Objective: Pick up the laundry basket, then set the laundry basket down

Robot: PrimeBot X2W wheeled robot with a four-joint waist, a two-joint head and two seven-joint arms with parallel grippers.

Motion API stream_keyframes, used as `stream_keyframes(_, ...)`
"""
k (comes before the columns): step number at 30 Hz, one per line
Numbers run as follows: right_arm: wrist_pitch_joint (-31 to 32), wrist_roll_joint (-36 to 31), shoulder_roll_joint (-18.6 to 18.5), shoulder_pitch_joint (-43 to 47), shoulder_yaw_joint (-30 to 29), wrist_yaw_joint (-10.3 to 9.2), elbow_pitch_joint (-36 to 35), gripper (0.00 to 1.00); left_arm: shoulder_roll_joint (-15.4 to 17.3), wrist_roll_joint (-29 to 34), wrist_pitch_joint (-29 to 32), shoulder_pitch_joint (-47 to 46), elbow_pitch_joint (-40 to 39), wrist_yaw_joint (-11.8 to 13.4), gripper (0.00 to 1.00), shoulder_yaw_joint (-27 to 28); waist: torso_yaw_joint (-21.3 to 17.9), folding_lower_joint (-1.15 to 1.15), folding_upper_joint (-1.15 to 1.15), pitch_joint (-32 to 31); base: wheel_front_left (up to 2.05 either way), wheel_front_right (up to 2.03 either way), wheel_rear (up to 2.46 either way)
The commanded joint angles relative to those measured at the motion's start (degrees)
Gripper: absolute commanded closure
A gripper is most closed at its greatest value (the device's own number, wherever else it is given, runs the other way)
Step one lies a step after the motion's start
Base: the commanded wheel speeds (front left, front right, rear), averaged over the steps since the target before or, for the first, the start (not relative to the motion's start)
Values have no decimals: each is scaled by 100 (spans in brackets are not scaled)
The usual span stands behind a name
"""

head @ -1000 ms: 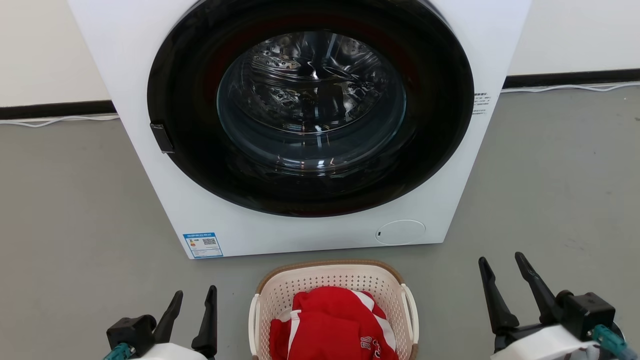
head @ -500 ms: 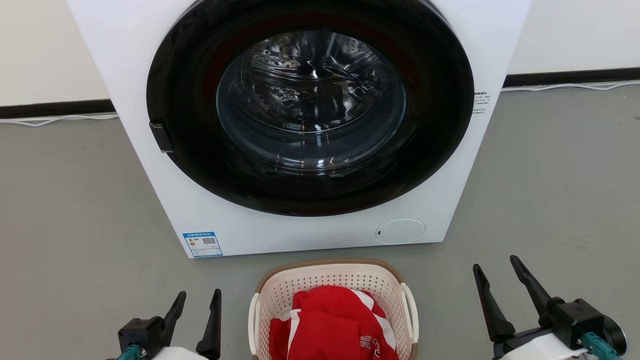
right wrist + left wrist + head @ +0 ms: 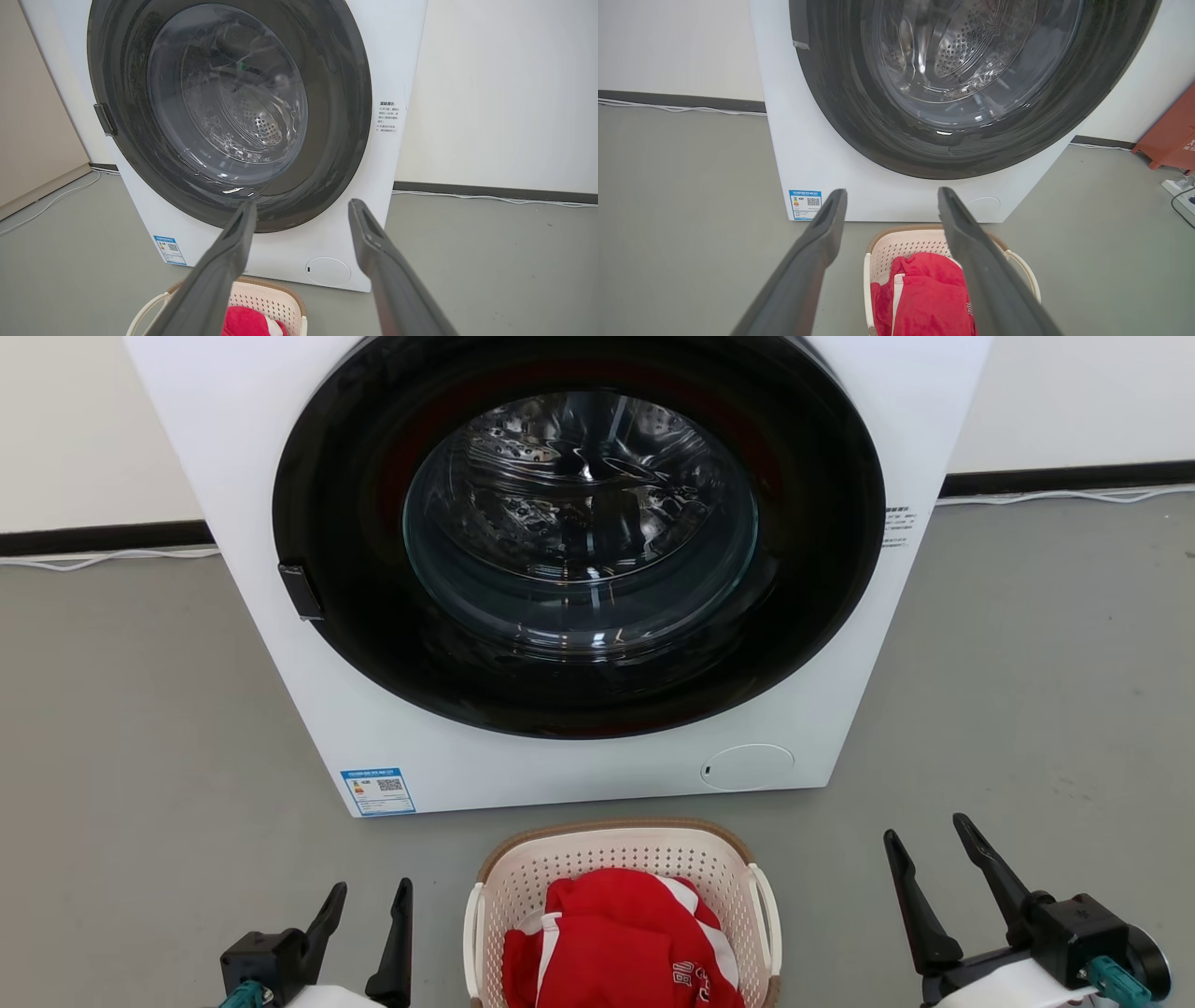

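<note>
Laundry basket point(image 3: 616, 859) sits on the grey floor point(image 3: 140, 728), just in front of the white washing machine point(image 3: 560, 779) and between the robot's two arms. On the left, the left tool point(image 3: 370, 887) hangs beside it with both dark fingers spread wide, pinching nothing and clear of the plastic. Next comes the white left handle point(image 3: 471, 933), then a crumpled red garment point(image 3: 616, 943) heaped inside, then the right handle point(image 3: 770, 919). Further right, the right tool point(image 3: 926, 828) is likewise spread and empty, set well apart from it. I'd judge it light, with stiff but slightly springy perforated walls. The smooth plastic could slip, and the soft load may shift if it tips. The two side handles look like the surest hold, one tool to each, lifted evenly.
</note>
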Motion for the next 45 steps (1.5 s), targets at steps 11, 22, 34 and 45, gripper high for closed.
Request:
stream_keyframes(11, -80, -25, -90, -129, 138, 36, -118, 0, 45, 3, -62, -232, -98, -33, 0, 177, 5, 0, 0, 19, 0, 0, 0)
stream_keyframes(22, -80, 62, -9, -332, 161, 36, -27, 0, 52, -26, -62, -448, 11, -33, 0, 150, -17, 0, 0, 346, 0, 0, 0)
stream_keyframes(34, -69, 152, 37, -1381, 519, 36, 1785, 0, 128, -313, -62, -1521, 1247, -33, 0, -297, 14, 0, 0, 1164, 0, 0, 0)
stream_keyframes(45, 149, 465, -45, -2759, 1258, 36, 3145, 0, 101, -537, 76, -3079, 2916, -33, 0, -710, 30, 0, 0, 2246, 0, 0, 0)
